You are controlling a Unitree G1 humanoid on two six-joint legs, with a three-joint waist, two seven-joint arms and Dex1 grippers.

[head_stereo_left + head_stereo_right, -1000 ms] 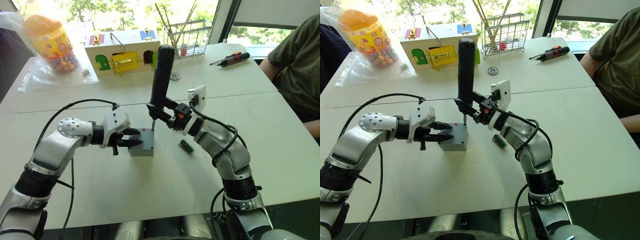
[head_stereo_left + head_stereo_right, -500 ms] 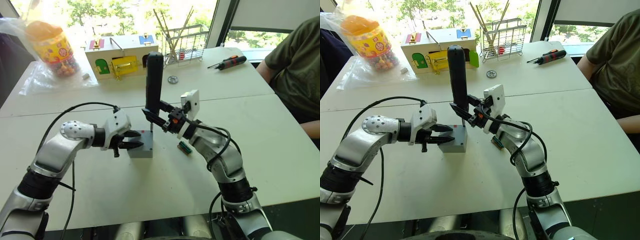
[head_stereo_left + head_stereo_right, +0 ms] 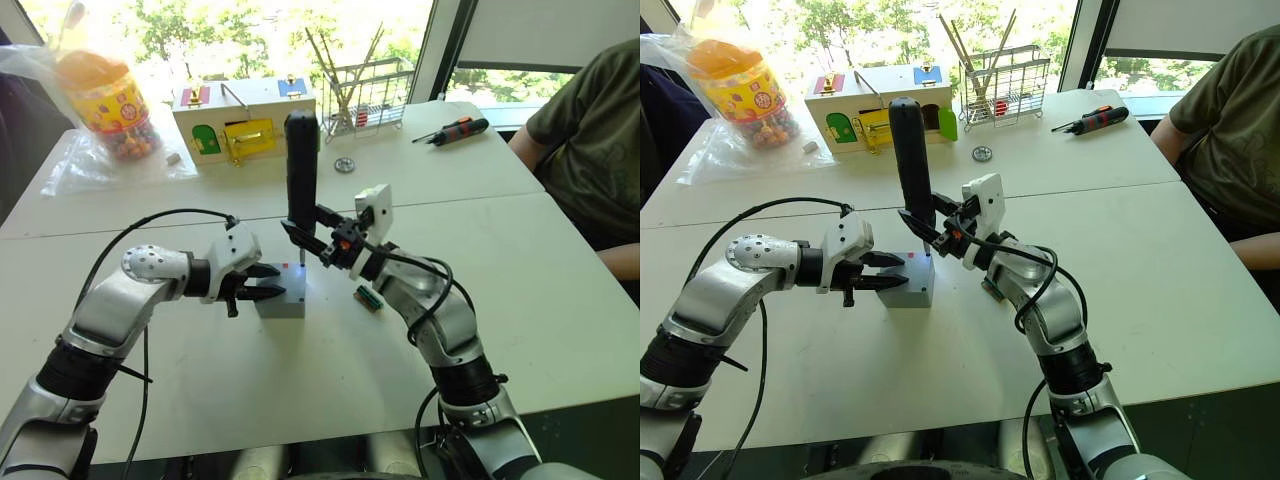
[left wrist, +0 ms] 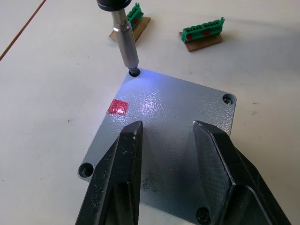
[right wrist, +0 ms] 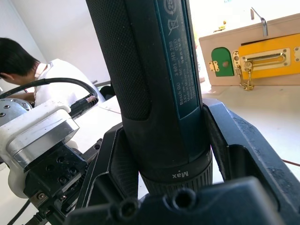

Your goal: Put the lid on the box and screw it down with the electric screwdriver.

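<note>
Showing the electric screwdriver [image 4: 123, 28] bit in the lid's [image 4: 164, 136] corner hole.

Toy house [image 3: 245, 113], candy jar [image 3: 103, 93], wire rack [image 3: 365, 88].

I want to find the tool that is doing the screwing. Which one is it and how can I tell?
Start at the small grey box in the middle of the white table. The tall dark electric screwdriver stands upright over it, clamped in the right gripper, with its thin metal bit in a corner hole of the lid. The other screwdriver, red and black, lies far back near the window.
</note>
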